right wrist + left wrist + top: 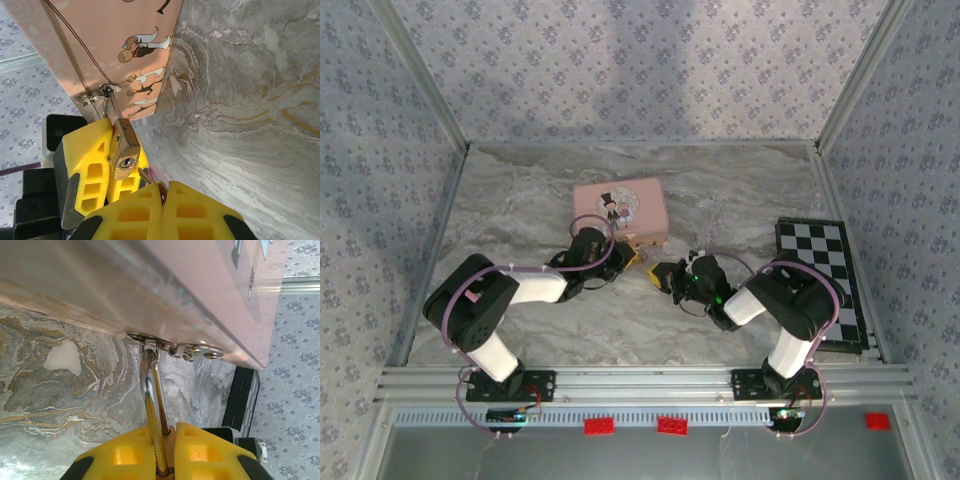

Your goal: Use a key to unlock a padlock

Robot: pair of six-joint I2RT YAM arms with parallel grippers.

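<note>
The small brass padlock (124, 149) hangs by its silvery shackle (151, 385) from the hasp on the front of the pink tin (620, 208). My left gripper (172, 452) is shut on the padlock body, and its yellow fingers (89, 157) show beside the lock in the right wrist view. The keyhole faces my right gripper (162, 200), which is shut on the key (145, 176). The key's tip points up at the keyhole and sits just below it, outside the lock. In the top view the two grippers meet in front of the tin, with the padlock (638, 262) between them.
A black-and-white chessboard (825, 280) lies flat at the right side of the marble table (520, 200). Patterned walls close in the left, back and right. A metal rail runs along the near edge by the arm bases.
</note>
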